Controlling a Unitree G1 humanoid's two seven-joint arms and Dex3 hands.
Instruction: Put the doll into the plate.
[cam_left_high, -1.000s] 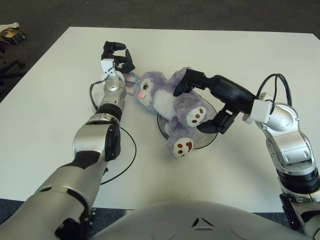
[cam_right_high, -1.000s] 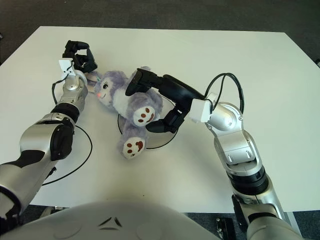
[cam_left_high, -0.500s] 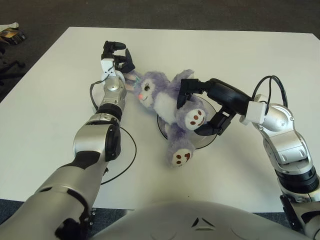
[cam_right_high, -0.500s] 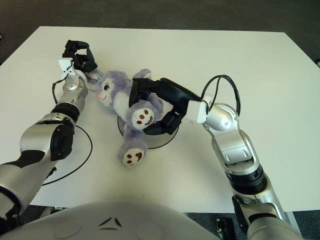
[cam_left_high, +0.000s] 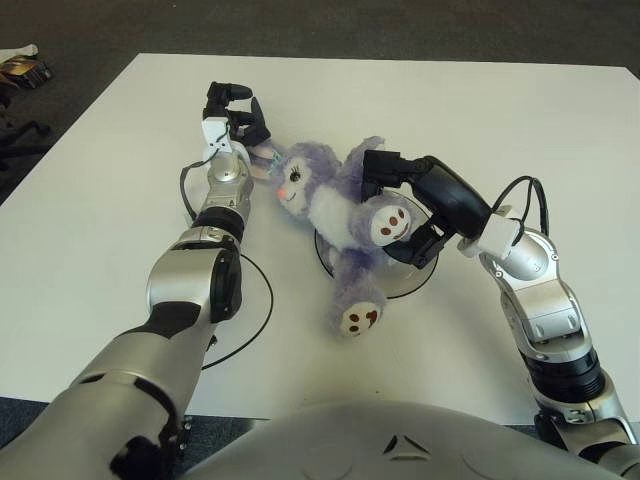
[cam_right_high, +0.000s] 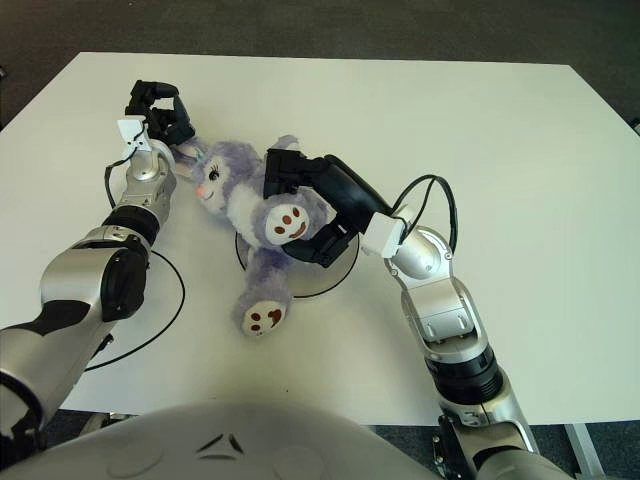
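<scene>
Here: one doll (cam_left_high: 330, 200), a purple plush animal with white belly and brown-padded white soles, lying sprawled across a white table (cam_left_high: 480, 120), head toward the left hand and legs trailing toward the robot. Right hand (cam_left_high: 405, 215), black, three fingers, closed around the doll's raised leg and hip: one finger (cam_left_high: 380, 165) curls over the top of the body, the others come in from beneath, at the foot whose sole faces up. Plate (cam_left_high: 415, 280), flat, round, white with a dark rim, lies directly under that hand and the doll's lower body; the torso and raised leg overlap it, while the head lies beyond its rim on the left-hand side and the other leg hangs past its near edge, sole showing. Left hand (cam_left_high: 235, 115), black, fingers curled, shows just beyond the doll's head on the far side, at the ear; whether it grips the ear cannot be told. A thin dark cable loops out from the left forearm, nearer the robot than the plate. Dark floor surrounds the table.
</scene>
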